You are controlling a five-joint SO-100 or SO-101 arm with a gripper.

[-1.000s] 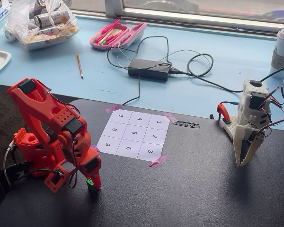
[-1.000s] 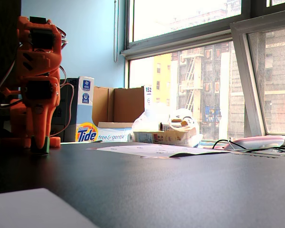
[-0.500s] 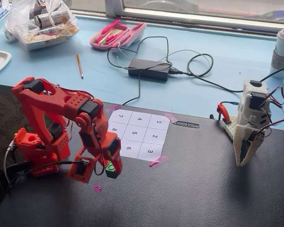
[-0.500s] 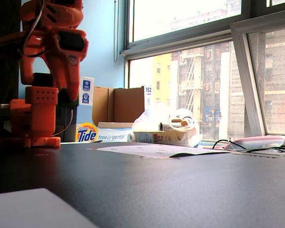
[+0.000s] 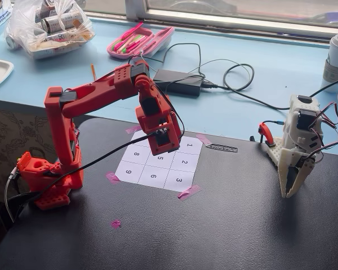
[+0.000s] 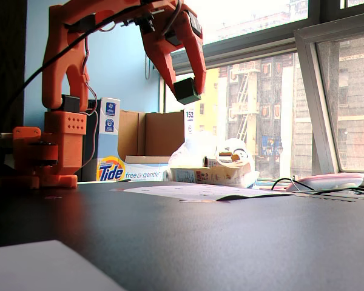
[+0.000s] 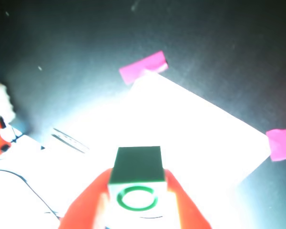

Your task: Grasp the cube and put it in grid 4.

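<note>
Fixed view from above the table: red arm (image 5: 90, 112) reaching over the numbered sheet (image 5: 158, 163), gripper (image 5: 160, 147) held well above the sheet, over the middle of its far rows. Digits 1, 2, 3, 5, 6, 8, 9 readable; grid 4 hidden behind the gripper body, presumably in the far row between 1 and the covered corner. Cube not visible here, screened by the red fingers. Pink tape scraps (image 5: 188, 192) at the sheet corners, a second white gripper (image 5: 297, 149) idle well apart at the right.

Low fixed view along the tabletop: gripper (image 6: 187, 90) raised clear of the sheet (image 6: 194, 191), the cube (image 6: 187, 91) pinched at the fingertips and looking dark against the bright window. Plain gap between cube and paper, so not yet set down.

Wrist view: red fingers (image 7: 93, 202) clamped on the cube (image 7: 137, 179) from both sides, ring mark facing the camera, overexposed white sheet (image 7: 200, 129) below with pink tape (image 7: 143, 67) at its corner. No digits legible in the glare.

Judged step: carry phase, grasp done, cube over the sheet. Next move likely calls for settling over cell 4, lowering until the cube rests on the paper, then parting the fingers. Exact alignment with cell 4 impossible to confirm from these views.
</note>
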